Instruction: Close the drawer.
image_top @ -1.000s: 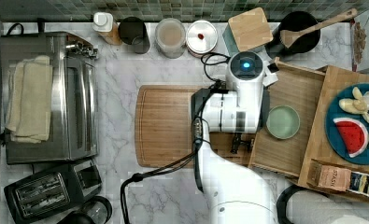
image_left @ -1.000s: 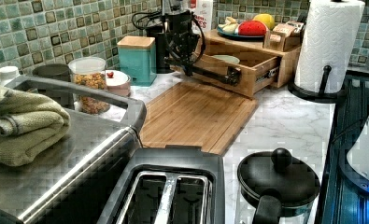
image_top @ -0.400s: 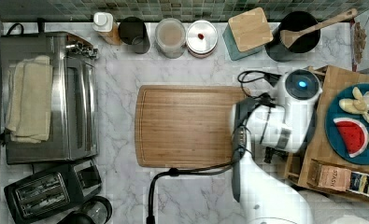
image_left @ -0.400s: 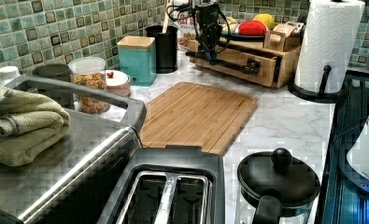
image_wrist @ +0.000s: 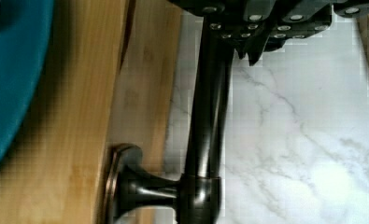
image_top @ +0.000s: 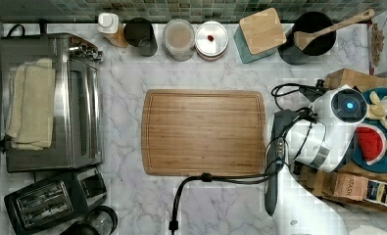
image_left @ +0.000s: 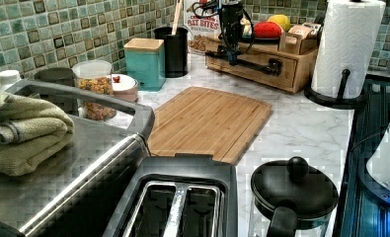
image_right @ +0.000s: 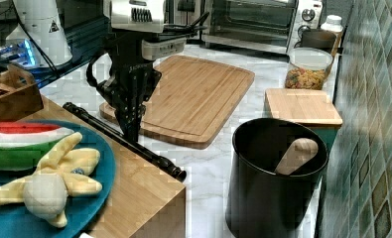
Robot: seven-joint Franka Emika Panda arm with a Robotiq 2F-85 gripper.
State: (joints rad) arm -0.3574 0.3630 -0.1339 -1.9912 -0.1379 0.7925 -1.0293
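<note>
Currently gripper [image_right: 132, 130] sits at the drawer's dark bar handle [image_right: 119, 136]; whether fingers clamp it, cannot tell. Drawer [image_left: 254, 66] looks pushed flush into the wooden shelf [image_left: 301, 69], far right in the left view. Risk: overpushing would shove the shelf and jostle the blue plate [image_right: 97, 193].

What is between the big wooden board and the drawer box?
Bare marble counter, seen in the left view, between the cutting board and the drawer.

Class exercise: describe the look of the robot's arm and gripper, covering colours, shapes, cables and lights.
The arm has rounded white shells with grey bands and a glowing blue ring light on top. Black cables loop alongside it. The gripper is black and boxy, beneath a silver-grey vented block.
</note>
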